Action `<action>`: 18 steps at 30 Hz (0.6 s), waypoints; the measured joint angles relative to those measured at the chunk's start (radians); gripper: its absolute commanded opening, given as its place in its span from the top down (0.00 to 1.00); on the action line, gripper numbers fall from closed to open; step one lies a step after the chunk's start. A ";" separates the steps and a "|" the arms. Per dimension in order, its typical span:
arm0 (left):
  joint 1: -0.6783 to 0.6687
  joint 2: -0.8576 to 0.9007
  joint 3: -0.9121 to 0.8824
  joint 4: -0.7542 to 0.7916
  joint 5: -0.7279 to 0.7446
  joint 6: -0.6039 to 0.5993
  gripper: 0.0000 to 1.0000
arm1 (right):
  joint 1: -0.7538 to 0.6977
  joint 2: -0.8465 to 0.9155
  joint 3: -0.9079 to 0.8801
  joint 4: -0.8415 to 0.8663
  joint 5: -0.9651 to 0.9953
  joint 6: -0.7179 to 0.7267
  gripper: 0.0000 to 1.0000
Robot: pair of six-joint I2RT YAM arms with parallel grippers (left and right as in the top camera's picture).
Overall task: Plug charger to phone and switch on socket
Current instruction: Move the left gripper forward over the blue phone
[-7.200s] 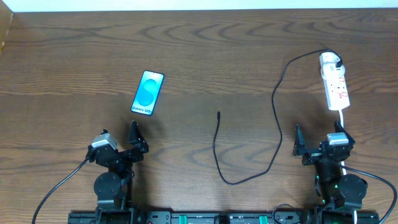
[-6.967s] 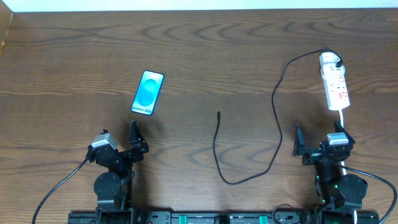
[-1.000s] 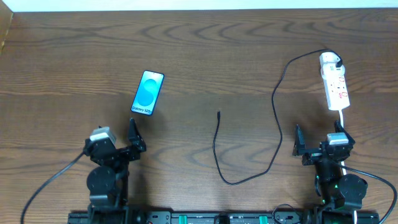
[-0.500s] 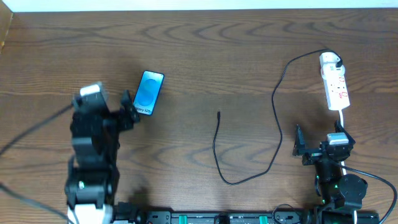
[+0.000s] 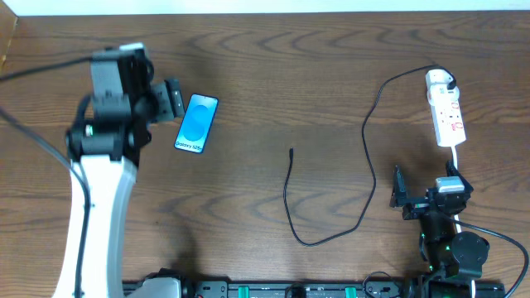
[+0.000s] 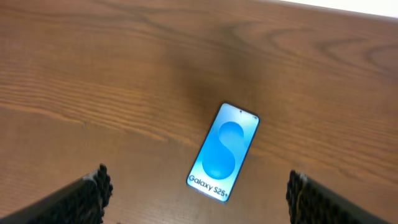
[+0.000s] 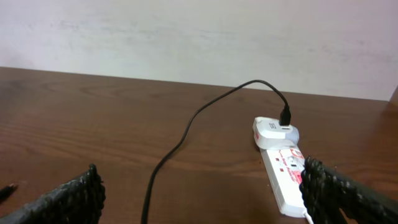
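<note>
The phone (image 5: 197, 123) lies flat at the left of the table, its blue screen with "Galaxy S25" text facing up; it also shows in the left wrist view (image 6: 224, 152). My left gripper (image 5: 170, 98) is open and empty, raised just left of the phone. The charger, a black cable (image 5: 367, 157), loops across the table from the white socket strip (image 5: 445, 109), and its plug tip (image 5: 291, 152) lies mid-table. My right gripper (image 5: 399, 195) is open and empty near the front, just short of the socket (image 7: 283, 175).
The table's far edge meets a white wall (image 7: 199, 37). A white cord (image 5: 456, 156) runs from the socket toward the right arm's base. Bare wooden tabletop lies between phone and cable tip.
My left arm has lifted from its rest at the front left and swung toward the far side, so the gripper is now beside the phone. The right arm, phone and cable have not moved.
</note>
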 measured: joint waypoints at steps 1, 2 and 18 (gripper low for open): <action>0.000 0.026 0.032 -0.024 0.001 0.001 0.09 | 0.000 0.000 0.000 0.000 0.000 0.000 0.01; 0.000 0.063 0.078 -0.056 0.000 0.001 0.09 | 0.000 0.000 0.000 0.000 0.000 0.000 0.01; 0.000 0.342 0.322 -0.293 0.022 0.094 0.09 | 0.000 0.000 0.000 0.000 0.000 0.000 0.01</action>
